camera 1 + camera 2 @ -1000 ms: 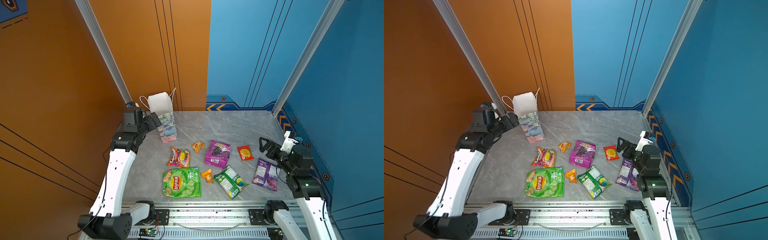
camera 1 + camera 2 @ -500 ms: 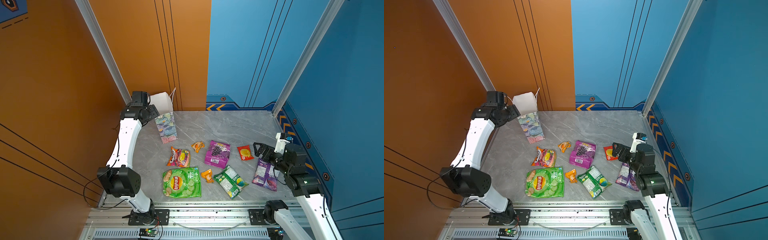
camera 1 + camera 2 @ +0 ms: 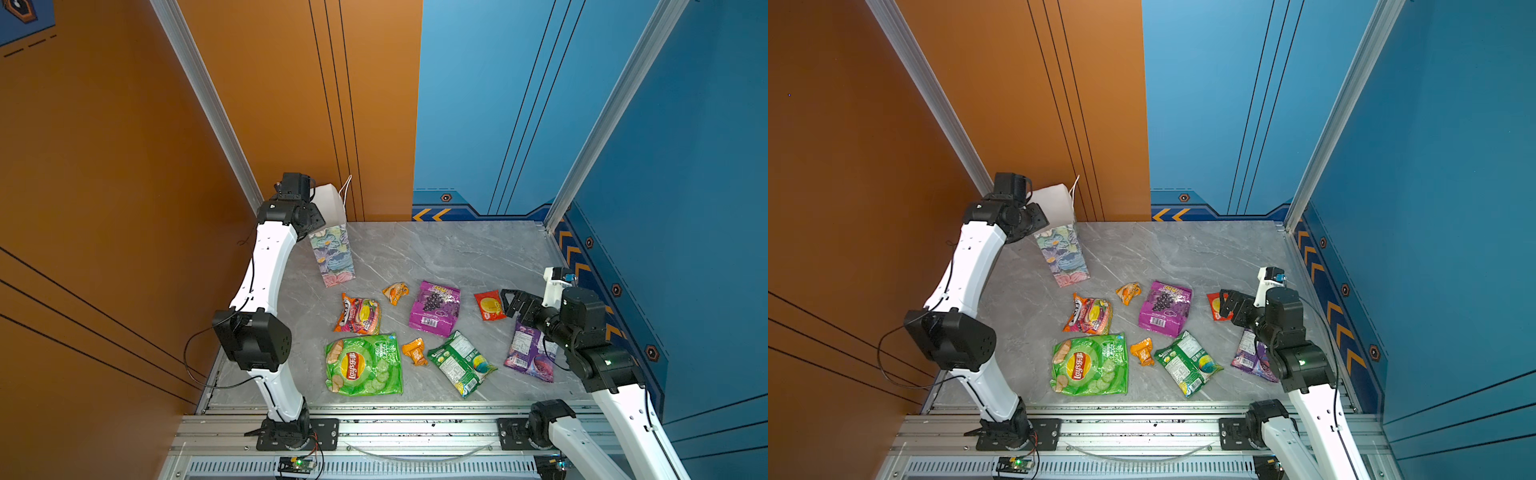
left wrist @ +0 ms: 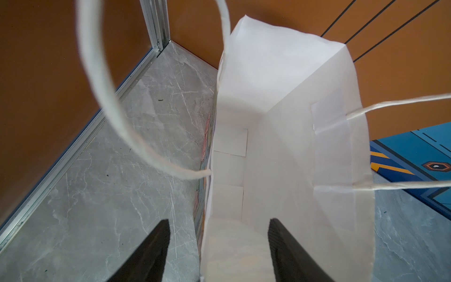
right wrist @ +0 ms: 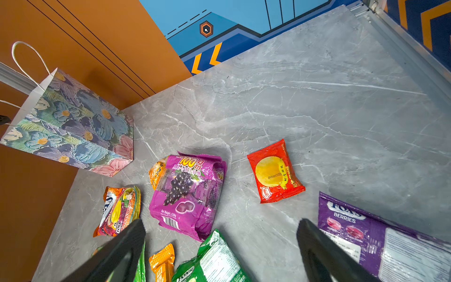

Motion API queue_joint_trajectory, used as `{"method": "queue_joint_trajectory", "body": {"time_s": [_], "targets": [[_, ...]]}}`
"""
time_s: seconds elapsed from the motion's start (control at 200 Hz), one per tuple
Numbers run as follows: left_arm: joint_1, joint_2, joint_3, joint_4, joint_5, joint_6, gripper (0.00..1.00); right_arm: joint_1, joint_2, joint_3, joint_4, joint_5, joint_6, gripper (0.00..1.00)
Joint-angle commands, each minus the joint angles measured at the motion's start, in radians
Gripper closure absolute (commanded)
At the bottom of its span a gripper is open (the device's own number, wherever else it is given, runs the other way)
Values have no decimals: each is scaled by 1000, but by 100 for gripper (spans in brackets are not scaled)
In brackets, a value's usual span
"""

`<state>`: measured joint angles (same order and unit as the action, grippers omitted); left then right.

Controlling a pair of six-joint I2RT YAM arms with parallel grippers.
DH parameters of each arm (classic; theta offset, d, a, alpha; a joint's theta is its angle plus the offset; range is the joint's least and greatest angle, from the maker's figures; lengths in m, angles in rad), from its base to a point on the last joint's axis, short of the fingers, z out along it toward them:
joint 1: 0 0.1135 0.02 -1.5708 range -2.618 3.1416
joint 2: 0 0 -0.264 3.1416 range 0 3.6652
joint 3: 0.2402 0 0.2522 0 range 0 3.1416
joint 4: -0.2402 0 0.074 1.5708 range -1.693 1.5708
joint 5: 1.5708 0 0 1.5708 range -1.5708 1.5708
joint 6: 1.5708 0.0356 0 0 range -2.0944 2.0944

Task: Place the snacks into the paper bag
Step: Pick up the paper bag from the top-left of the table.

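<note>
Between the fingers of the left hand (image 4: 219, 221) stands one wall of the paper bag (image 4: 280, 97). One finger is outside it and one inside the white mouth, both clear of the paper, so this hand is released and grips nothing. The bag stands upright on the tabletop (image 3: 436, 253), and I can make out no packet inside it. All eight snacks lie flat, well apart from this hand. I judge the step in hand to be taking the bag's rim, to steady the mouth for loading.

The right hand (image 5: 220, 222) hovers spread wide and empty. Just ahead of it lies the red packet (image 5: 274, 172). The purple packet (image 5: 378, 232) lies close beside one finger, and the magenta grape pouch (image 5: 188, 193) lies ahead, toward the other finger.

Next, the left hand should probably pinch the paper wall alone, lightly enough not to crease or tip the bag. The right hand could then come down on the red packet, which has bare tabletop all round it.

A cord handle (image 4: 102, 97) loops just ahead of the left hand's outer finger and could snag. The orange wall (image 4: 61, 73) lies close beyond the bag, leaving little room. The purple packet may get nudged, and the large Lay's bag (image 3: 363, 365) looks a tight fit for that narrow mouth.
</note>
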<state>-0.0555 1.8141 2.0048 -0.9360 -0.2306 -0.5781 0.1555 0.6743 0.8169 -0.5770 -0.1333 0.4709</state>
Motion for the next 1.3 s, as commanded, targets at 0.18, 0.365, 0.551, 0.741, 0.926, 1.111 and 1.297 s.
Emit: {"method": "queue_joint_trajectory", "body": {"time_s": [0.18,0.365,0.551,0.741,0.926,1.111,1.297], "targets": [[9,-36,-132,107,25,-145,46,22,-5,12,-20,27,-1,1],[7,-40,-195,174,86,-160,57,23,-11,-1,-27,28,-5,1],[-20,-53,-218,184,79,-126,70,25,-1,-21,-12,31,-3,1],[-45,-71,-223,181,34,-66,83,30,18,-16,-6,33,-1,1],[-87,-95,-214,181,-28,23,96,38,20,-21,-7,49,0,1],[-189,-121,-198,180,-151,153,100,46,29,-23,-6,57,3,1],[-329,-232,-271,172,-392,249,100,59,41,-21,-12,70,8,1]]}}
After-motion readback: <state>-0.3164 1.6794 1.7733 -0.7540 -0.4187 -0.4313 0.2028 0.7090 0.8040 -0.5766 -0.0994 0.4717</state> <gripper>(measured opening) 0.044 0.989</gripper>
